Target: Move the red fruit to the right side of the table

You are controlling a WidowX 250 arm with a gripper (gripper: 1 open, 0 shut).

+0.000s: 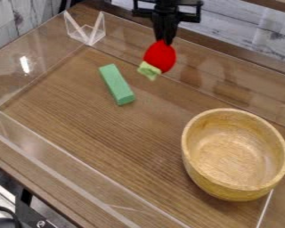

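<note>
The red fruit (160,57), with a pale green leafy cap (150,71) at its lower left, hangs above the table (97,134) at the back centre. My gripper (166,38) comes down from the top edge and is shut on the fruit's top. The fruit is lifted off the wood, right of the green block and well behind the bowl.
A green rectangular block (117,84) lies on the wood left of the fruit. A round light wooden bowl (235,152) sits at the front right. Low clear acrylic walls (83,29) edge the tabletop, with a folded corner at the back left.
</note>
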